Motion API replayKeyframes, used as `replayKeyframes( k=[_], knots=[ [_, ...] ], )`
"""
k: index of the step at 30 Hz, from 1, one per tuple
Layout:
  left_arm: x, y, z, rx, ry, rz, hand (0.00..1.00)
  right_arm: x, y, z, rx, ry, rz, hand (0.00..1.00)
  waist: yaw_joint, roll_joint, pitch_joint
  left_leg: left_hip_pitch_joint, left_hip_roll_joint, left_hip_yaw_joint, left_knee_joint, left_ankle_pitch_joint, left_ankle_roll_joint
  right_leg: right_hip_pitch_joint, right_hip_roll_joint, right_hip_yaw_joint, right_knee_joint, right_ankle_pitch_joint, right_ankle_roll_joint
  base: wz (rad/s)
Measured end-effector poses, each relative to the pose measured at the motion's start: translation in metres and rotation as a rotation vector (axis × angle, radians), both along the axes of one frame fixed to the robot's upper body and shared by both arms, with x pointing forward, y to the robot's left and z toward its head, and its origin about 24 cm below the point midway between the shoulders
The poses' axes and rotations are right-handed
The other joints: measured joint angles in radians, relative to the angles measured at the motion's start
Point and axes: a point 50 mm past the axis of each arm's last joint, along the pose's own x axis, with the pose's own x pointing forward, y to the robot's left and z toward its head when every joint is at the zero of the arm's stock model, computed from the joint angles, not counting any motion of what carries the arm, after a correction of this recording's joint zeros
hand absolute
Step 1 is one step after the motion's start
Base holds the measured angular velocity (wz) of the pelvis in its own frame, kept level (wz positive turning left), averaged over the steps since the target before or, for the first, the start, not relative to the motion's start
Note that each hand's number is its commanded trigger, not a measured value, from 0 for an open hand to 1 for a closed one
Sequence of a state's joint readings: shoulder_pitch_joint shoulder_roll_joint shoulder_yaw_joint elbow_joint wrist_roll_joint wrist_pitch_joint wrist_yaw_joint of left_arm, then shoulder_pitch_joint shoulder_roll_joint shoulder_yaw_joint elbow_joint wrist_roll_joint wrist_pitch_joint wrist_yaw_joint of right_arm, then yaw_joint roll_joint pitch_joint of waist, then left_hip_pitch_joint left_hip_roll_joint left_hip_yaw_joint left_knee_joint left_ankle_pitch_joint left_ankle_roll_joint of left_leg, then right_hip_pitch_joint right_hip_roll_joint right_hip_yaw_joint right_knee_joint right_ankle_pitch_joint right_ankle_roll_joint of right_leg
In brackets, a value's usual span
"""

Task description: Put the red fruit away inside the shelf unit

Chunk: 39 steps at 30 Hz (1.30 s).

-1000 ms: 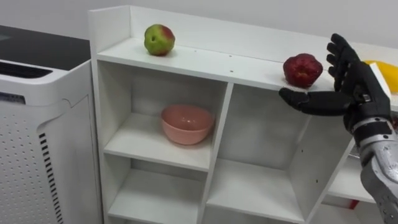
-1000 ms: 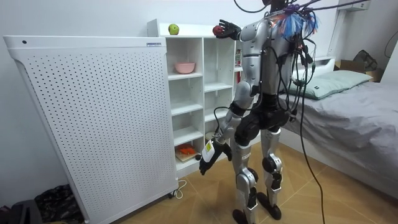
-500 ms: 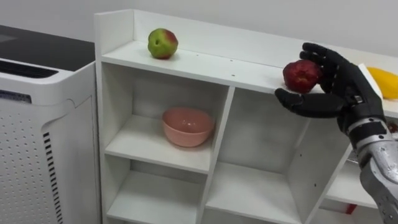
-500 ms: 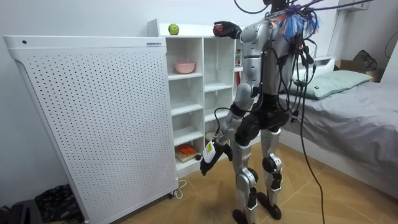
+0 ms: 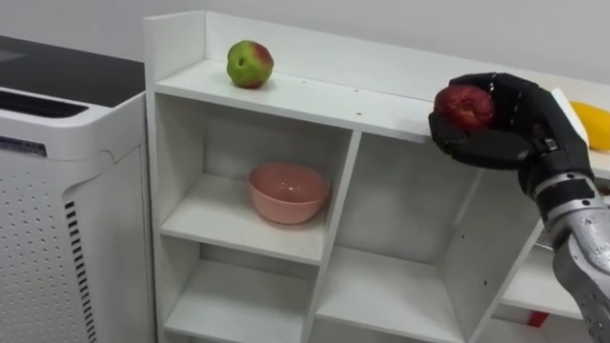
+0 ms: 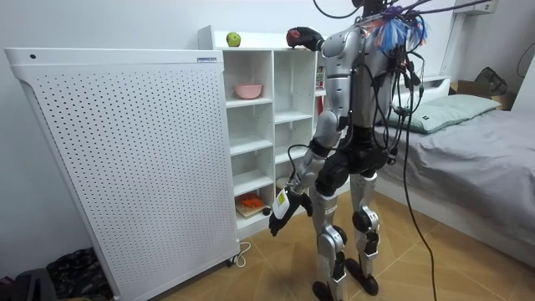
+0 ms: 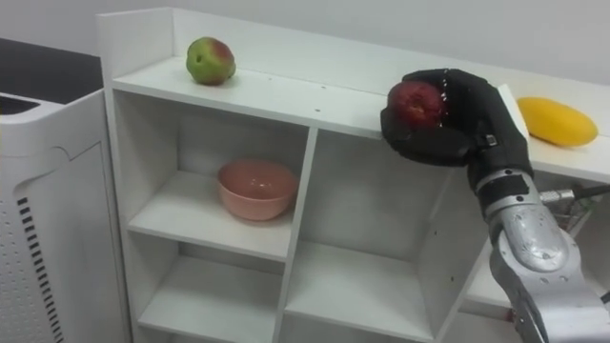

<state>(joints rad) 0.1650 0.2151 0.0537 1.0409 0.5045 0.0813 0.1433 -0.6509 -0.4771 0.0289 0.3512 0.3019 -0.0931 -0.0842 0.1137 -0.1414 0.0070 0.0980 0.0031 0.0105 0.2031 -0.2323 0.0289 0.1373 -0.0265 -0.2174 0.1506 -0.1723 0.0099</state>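
A dark red fruit [image 5: 464, 105] rests at the front edge of the white closet's top board [image 5: 315, 95], and my right hand [image 5: 510, 129] is shut on it, black fingers and thumb wrapped round its sides. A green-red apple [image 5: 249, 64] stands at the top board's far left. To the right of my hand lies a yellow mango [image 7: 556, 120]. A pink bowl [image 5: 289, 191] sits in the upper left compartment. In the room view I stand facing the closet, my left hand [image 6: 278, 209] hanging low by my thigh.
A tall white perforated unit [image 6: 125, 159] stands against the closet's left side. Several open compartments lie below the top board. A bed [image 6: 476, 159] is at the room view's right, behind me.
My right hand has moved left from beside the red fruit onto it, and its fingers have curled shut around the fruit. The apple, mango and bowl stay put.
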Motion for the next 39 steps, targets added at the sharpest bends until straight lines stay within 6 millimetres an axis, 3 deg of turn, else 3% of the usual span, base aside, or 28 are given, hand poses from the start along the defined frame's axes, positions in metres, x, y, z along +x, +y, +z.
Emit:
replayKeyframes(
  k=[5, 11, 19, 23, 29, 33, 35, 38, 39],
  knots=[
    [0.000, 0.000, 0.000, 0.003, 0.000, -0.002, 0.00, -0.001, 0.004, 0.003, 0.007, -0.014, 0.022, 1.00, 0.003, 0.004, 0.0024, -0.005, 0.000, 0.003, -0.001, 0.000, 0.000, -0.008, 0.000, 0.004, 0.001, 0.000, 0.000, -0.03],
    [0.001, -0.002, -0.001, 0.005, 0.004, -0.027, 0.00, -0.004, 0.028, 0.008, -0.033, -0.037, 0.123, 1.00, 0.005, 0.017, 0.0035, -0.003, 0.001, 0.020, 0.000, 0.000, 0.000, -0.016, 0.002, 0.030, 0.000, 0.000, 0.000, -0.05],
    [0.003, -0.003, -0.001, 0.015, -0.005, -0.023, 0.00, -0.031, 0.061, 0.029, -0.079, -0.166, 0.288, 1.00, 0.005, 0.043, -0.0071, 0.003, 0.001, 0.022, -0.002, 0.000, 0.000, -0.013, 0.002, 0.052, 0.000, 0.000, 0.000, -0.01],
    [-0.002, -0.006, -0.003, 0.006, 0.016, -0.017, 0.00, -0.042, 0.074, 0.031, -0.066, -0.203, 0.355, 1.00, 0.010, 0.050, -0.0028, 0.015, 0.003, 0.031, -0.004, 0.000, 0.000, -0.005, 0.003, 0.052, 0.001, 0.000, 0.000, -0.07],
    [0.001, -0.012, -0.004, -0.004, 0.017, -0.048, 0.00, -0.047, 0.088, -0.002, 0.013, -0.084, 0.457, 1.00, 0.005, 0.059, -0.0034, -0.003, 0.004, 0.038, 0.000, 0.000, 0.000, -0.012, 0.002, 0.049, 0.003, 0.004, -0.004, 0.01],
    [-0.001, -0.013, -0.005, -0.005, 0.029, -0.062, 0.00, -0.047, 0.086, -0.041, 0.071, 0.057, 0.441, 1.00, 0.008, 0.078, -0.0097, 0.001, 0.003, 0.039, 0.002, 0.001, 0.001, -0.011, 0.002, 0.053, 0.002, 0.004, -0.004, 0.00],
    [-0.002, -0.015, -0.006, -0.002, 0.035, -0.077, 0.00, -0.046, 0.083, -0.061, 0.093, 0.135, 0.422, 1.00, 0.008, 0.086, -0.0063, 0.000, 0.002, 0.038, 0.002, 0.001, 0.001, -0.014, 0.001, 0.052, 0.002, 0.004, -0.004, -0.02],
    [-0.001, -0.018, -0.007, -0.001, 0.031, -0.086, 0.00, -0.047, 0.081, -0.089, 0.142, 0.243, 0.395, 1.00, 0.004, 0.090, -0.0090, -0.031, 0.003, 0.038, 0.004, 0.002, 0.002, -0.043, -0.002, 0.047, 0.010, 0.004, -0.004, 0.00],
    [-0.001, -0.020, -0.008, -0.004, 0.036, -0.094, 0.00, -0.046, 0.081, -0.100, 0.189, 0.291, 0.391, 1.00, 0.006, 0.103, -0.0014, -0.039, 0.004, 0.040, 0.013, 0.002, 0.002, -0.054, -0.006, 0.046, 0.016, 0.004, -0.005, 0.00]
  ],
)
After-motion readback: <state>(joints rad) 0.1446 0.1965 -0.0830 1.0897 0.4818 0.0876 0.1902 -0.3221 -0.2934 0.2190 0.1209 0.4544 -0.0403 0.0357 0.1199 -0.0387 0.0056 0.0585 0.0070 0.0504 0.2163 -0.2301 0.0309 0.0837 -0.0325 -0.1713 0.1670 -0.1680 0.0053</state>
